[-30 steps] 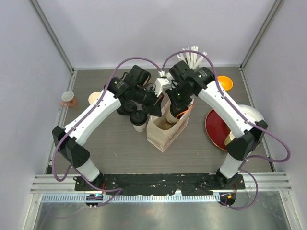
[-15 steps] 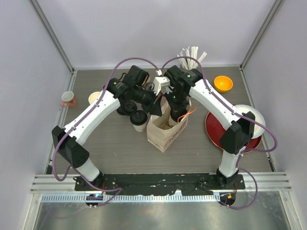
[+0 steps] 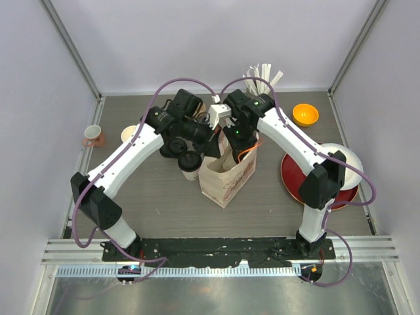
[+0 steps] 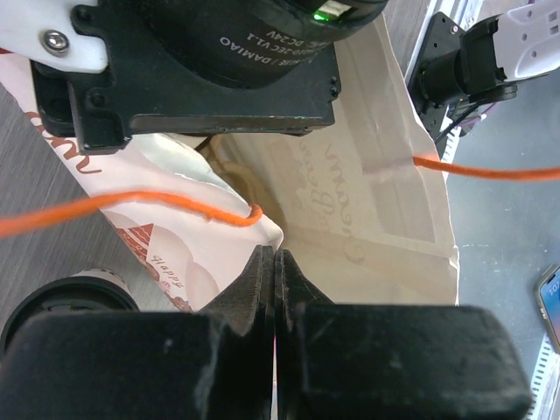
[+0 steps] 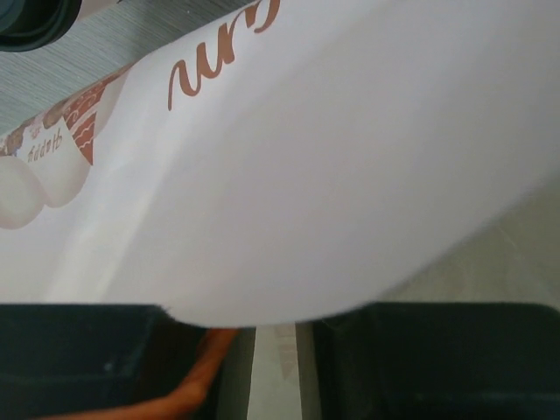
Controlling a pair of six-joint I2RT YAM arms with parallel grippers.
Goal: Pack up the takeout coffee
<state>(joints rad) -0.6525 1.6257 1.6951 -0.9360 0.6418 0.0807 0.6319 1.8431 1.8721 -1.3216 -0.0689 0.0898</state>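
Right gripper (image 5: 276, 322) has swung onto the paper bag (image 3: 226, 180) (grip unclear to me), left gripper (image 4: 276, 262) pinches its rim; I'd take the likely light, crushable takeout coffee (image 3: 190, 162) gently mid-wall.

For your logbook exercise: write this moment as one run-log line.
left gripper: shut on paper bag rim | right gripper: at bag rim, grip unclear | takeout coffee: lidded, beside bag

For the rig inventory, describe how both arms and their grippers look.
Both have white link shells and black joint housings; the left arm and right arm each carry a looping purple cable. The left gripper and right gripper have tapered matte-black fingers. White lettering marks the right arm's wrist housing.
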